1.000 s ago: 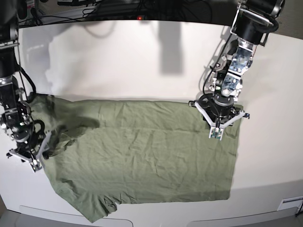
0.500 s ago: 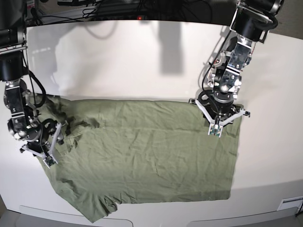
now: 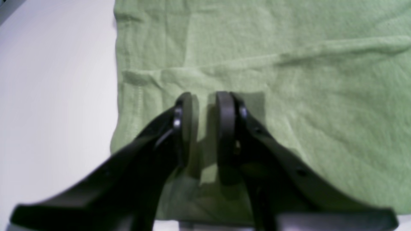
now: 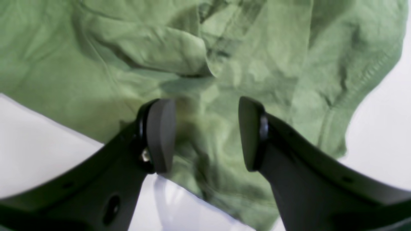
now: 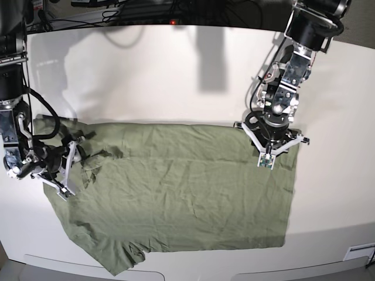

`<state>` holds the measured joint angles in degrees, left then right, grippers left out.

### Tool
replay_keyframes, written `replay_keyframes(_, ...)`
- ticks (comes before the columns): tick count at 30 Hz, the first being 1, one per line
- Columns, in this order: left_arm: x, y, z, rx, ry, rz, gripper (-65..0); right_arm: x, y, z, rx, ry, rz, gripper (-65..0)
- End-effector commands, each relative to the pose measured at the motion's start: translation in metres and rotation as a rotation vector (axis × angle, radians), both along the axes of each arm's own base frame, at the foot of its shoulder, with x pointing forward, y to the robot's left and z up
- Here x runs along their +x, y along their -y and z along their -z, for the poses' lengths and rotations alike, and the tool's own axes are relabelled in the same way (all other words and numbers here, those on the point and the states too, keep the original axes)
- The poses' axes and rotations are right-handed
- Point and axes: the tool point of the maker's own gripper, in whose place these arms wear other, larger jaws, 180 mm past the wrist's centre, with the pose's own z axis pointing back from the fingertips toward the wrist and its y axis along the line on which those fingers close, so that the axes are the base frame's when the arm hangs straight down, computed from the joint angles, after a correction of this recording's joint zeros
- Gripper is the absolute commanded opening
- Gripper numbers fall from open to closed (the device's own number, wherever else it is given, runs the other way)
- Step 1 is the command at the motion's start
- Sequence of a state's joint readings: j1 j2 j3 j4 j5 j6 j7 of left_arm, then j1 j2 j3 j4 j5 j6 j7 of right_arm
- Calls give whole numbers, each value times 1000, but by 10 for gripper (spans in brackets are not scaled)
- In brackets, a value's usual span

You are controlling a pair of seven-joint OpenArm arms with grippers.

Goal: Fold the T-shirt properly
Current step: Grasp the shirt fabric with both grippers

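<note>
The tabletop [image 5: 176, 76] is white and bare above the cloth. On it I have the T-shirt [image 5: 187, 193] spread nearly flat, its long edges running across the base view, wrinkled throughout, with one end bunched up at that view's left and a ragged flap at the near edge.

To my eye the step in hand is getting a proper hold on both ends before any fold. I would want the bunched end smoothed or lifted clear first, then both ends raised together and kept level, so the cloth comes over in one clean line without dragging wrinkles along.

The right tool [image 4: 205, 134] sits over the crumpled end, its pads spread wide with loose green folds between them; nothing is pinched that I can see. The left tool [image 3: 204, 128] is at the other end, just inside the hem at a corner. Its pads are close together with a narrow gap, and whether a ridge of fabric is caught there I cannot tell
</note>
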<state>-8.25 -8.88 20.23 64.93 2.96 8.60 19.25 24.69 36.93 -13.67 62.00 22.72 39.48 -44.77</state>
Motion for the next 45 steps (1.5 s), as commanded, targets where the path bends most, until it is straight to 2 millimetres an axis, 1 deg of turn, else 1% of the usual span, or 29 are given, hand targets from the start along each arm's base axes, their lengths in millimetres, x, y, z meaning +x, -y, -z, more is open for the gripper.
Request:
replay_keyframes(1, -15, -8, 17, 9, -99, -26, -517, 14, 8, -16, -3, 54, 24, -334)
replay_keyframes(6, -16, -8, 17, 9, -100, -26, -517, 16, 6, 7, -43, 45, 77, -334)
replay_keyframes(9, -16, -8, 17, 9, -100, -26, -517, 20, -7, 13, -7, 58, 93, -334)
replay_keyframes(12, -16, -8, 17, 9, -101, -26, -517, 32, -24, 9, 33, 106, 88, -334)
replay_keyframes(18, -16, -8, 17, 10, -100, -26, -517, 62, -36, -5, -5, 272, 80, -334)
replay_keyframes(21, -16, -8, 17, 9, -100, -26, -517, 74, -51, -16, 45, 364, 62, -334)
replay_keyframes(24, -16, -8, 17, 9, -101, -26, -517, 78, -62, -18, 73, 388, 58, -334)
replay_keyframes(26, -17, -8, 18, 10, -106, -27, -517, 78, -64, -17, 77, 386, 57, -334)
replay_keyframes(29, -17, -10, 19, 13, -109, -29, -517, 80, -61, -24, 100, 401, 79, -334)
replay_keyframes(31, -19, -11, 21, 16, -126, -34, -517, 82, -53, -32, 131, 412, 128, -334)
replay_keyframes(34, -21, -10, 22, 5, -140, -41, -517, 86, -29, -47, 176, 448, 228, -334)
replay_keyframes(37, -24, -11, 25, 9, -161, -46, -517, 82, -2, -56, 207, 446, 319, -334)
replay_keyframes(39, -27, -13, 28, 16, -187, -52, -517, 75, 9, -56, 227, 427, 334, -334)
replay_keyframes(41, -33, -15, 33, 24, -231, -62, -517, 65, 18, -52, 261, 405, 364, -334)
replay_keyframes(45, -46, -11, 42, 31, -325, -24, -517, 34, 39, -25, 206, 326, 392, -334)
